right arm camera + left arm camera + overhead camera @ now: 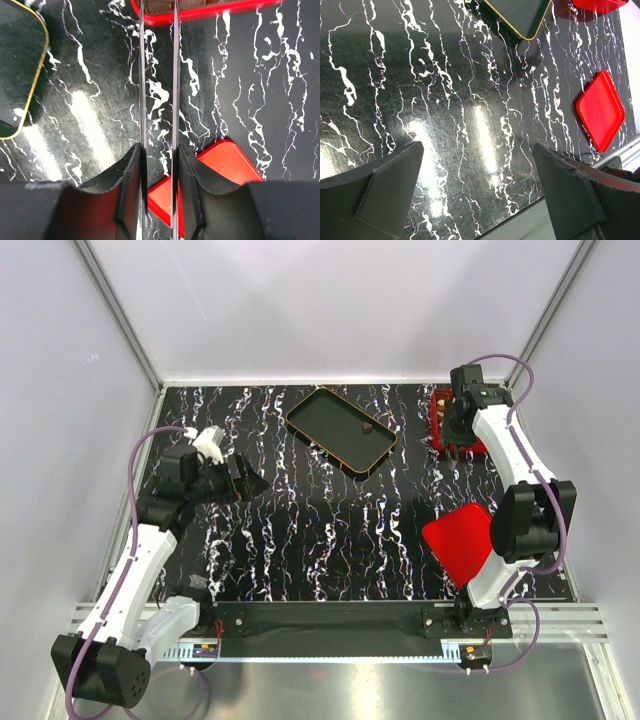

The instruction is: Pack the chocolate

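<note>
Left pincer (477, 147): wide open, nothing between the fingers (390, 190); hovered over bare tabletop (300, 540) at left of the top view, pointed toward the middle.
Right pincer (158, 145): nearly closed, only a narrow gap left, two thin strips gripped; sat at upper right of the top view, right at the near edge of the red box (200, 14).
Thin strips (175, 75): two long, flat, shiny strips ran forward from the right pincer's fingers, parallel and just apart; their far ends reached the box rim at the top of the right wrist view. Could not tell whether they touched it.
Chocolate in box (160, 5): brownish pieces in the compartments at the top edge of the right wrist view; cropped, count unclear.
Chocolate in tray (367, 427): one small dark piece, alone on the tray floor, toward its right end.
Tray (325, 420): black, oblong, orange rim, set at an angle at upper centre of the top view, well apart from the left pincer.
Red lid (460, 540): flat on the tabletop at lower right of the top view, beside the right arm, apart from the box.
Tabletop: black with white veins, glare patches in both wrist views.
</note>
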`<move>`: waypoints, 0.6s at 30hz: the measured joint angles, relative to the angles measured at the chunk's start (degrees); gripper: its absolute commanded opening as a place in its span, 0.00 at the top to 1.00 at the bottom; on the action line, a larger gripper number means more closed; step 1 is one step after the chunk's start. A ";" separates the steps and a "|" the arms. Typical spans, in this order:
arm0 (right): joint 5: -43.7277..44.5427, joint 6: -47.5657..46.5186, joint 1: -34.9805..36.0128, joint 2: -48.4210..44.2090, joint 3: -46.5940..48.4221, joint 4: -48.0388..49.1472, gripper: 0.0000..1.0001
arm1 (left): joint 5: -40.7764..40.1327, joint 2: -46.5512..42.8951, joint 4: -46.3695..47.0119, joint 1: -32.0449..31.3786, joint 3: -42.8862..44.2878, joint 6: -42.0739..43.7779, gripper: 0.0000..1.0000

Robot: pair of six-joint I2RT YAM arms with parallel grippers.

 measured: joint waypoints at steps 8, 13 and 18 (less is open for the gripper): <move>0.00 0.00 0.00 0.61 -1.88 0.55 0.63 | 0.00 0.00 0.00 0.00 0.00 0.00 0.01; 0.00 -0.02 0.00 1.86 -1.88 1.09 0.62 | 0.00 0.00 0.00 0.00 0.00 0.02 0.01; 0.04 -0.09 0.00 3.54 -1.79 1.99 0.59 | 0.00 0.00 0.00 0.00 0.00 0.02 0.01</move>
